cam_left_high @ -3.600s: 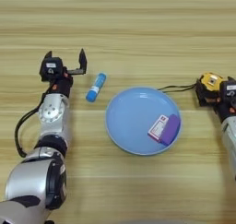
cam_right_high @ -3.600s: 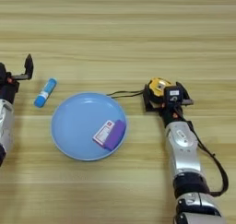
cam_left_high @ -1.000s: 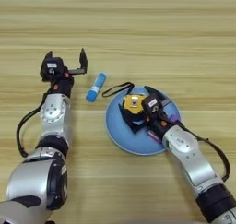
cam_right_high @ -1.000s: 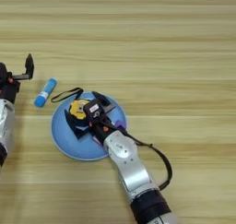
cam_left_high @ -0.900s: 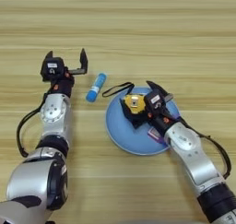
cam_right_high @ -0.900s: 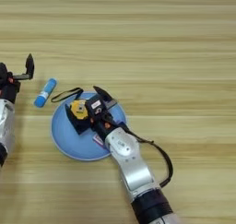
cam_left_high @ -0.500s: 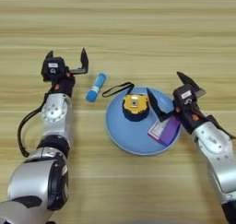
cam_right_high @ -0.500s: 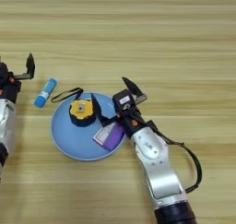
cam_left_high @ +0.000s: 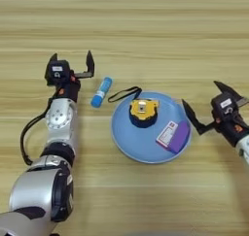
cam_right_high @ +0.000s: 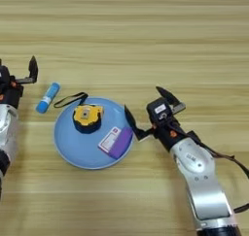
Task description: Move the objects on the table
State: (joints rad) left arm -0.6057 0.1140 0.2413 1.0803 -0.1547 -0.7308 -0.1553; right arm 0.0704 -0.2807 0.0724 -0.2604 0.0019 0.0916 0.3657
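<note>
Right hand [cam_right_high: 146,109] spread wide and empty just right of the plate [cam_right_high: 73,152], which holds the yellow tape measure [cam_right_high: 86,117] and purple block [cam_right_high: 121,143]; blue tube [cam_right_high: 47,97] on counter [cam_right_high: 146,36] beside open, empty left hand [cam_left_high: 72,65].

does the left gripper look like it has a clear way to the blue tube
Probably yes. The left gripper is open and sits just left of the blue tube, with only bare table between them. The plate and the right gripper lie further right, out of its way.
</note>
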